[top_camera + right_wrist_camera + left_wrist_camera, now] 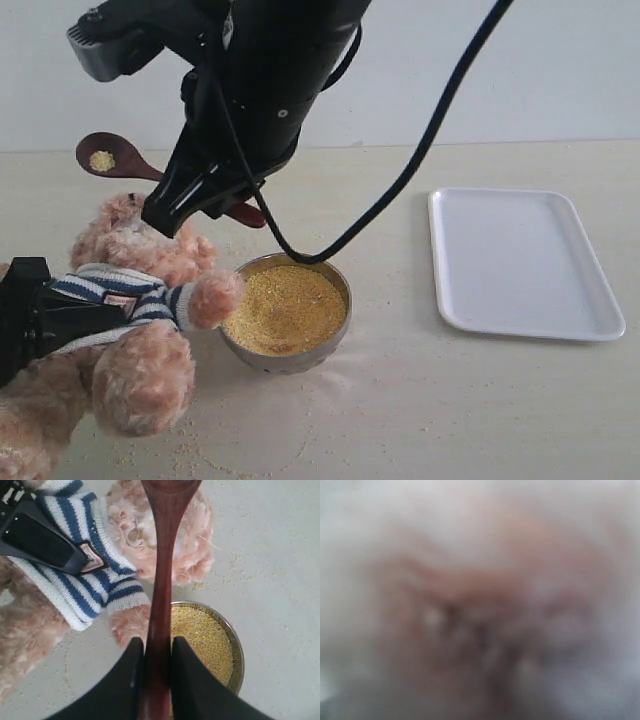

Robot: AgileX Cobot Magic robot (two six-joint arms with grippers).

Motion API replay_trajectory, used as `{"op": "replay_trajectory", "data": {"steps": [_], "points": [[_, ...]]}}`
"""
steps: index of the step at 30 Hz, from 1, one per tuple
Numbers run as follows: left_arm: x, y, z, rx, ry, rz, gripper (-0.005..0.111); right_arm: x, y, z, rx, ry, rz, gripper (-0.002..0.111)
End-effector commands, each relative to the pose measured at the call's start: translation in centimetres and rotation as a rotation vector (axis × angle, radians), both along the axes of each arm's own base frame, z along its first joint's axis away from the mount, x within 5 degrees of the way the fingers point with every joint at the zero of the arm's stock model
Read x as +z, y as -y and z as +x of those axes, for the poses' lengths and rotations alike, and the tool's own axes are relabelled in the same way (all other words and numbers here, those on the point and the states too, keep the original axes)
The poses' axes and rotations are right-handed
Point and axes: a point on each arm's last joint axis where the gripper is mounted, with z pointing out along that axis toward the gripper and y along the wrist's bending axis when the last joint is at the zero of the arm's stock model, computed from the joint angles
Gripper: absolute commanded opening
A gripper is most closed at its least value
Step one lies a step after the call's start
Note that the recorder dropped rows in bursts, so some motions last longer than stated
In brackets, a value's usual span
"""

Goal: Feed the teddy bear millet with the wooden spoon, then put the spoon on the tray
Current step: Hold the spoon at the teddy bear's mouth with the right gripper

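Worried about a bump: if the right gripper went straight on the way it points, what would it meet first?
Most likely the teddy bear, at its head, just ahead of the right gripper clamping the wooden spoon; depth is uncertain.

Beige tbl top (420, 400) w/ plain white wall (560, 70) behind; even light.

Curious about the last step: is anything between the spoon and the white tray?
Only the millet bowl, lower down, lies between the wooden spoon and the tray; raised in the right claw, the spoon could likely clear it.
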Motion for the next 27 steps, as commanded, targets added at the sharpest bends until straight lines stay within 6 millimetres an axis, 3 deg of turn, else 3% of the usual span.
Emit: {"op": "replay_trajectory", "data": {"steps": [1, 12, 19, 27], "points": [[0.3, 0.3, 0.0, -0.007, 0.013, -0.039, 0.005, -1.1, -0.3, 0.3, 0.002, -0.010, -0.040, 0.000], [0.3, 0.3, 0.0, -0.007, 0.015, -0.038, 0.005, -2.4, -0.6, 0.7, 0.013, -0.020, -0.090, 0.000], [0.3, 0.3, 0.0, -0.007, 0.015, -0.038, 0.005, -2.6, -0.9, 0.2, 0.186, 0.054, -0.169, 0.000], [0.3, 0.3, 0.0, -0.007, 0.015, -0.038, 0.005, -2.4, -1.8, -0.1, 0.210, 0.287, -0.301, 0.000]]}}
